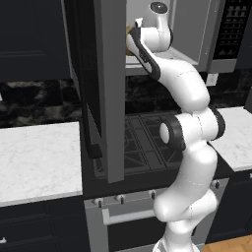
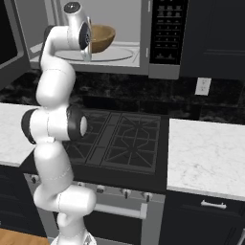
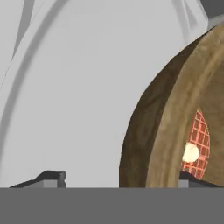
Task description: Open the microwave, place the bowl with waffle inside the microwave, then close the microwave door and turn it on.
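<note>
The bowl with waffle (image 2: pixel 101 39) sits inside the microwave (image 2: pixel 160 36), on the round pale turntable (image 2: pixel 115 54), toward its left side. The fingers (image 3: pixel 54 178) stand wide apart, one on each side of the bowl's brown wall, with a clear gap on one side, so they are not squeezing it. The microwave door (image 1: pixel 106 88) hangs wide open over the stove (image 2: pixel 124 139), between two white benches (image 2: pixel 206 158).

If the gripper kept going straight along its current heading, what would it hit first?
Most likely the bowl's rim, which sits between the open jaws of the gripper. Beyond it lies the microwave's pale turntable floor, though depth is hard to judge.
</note>
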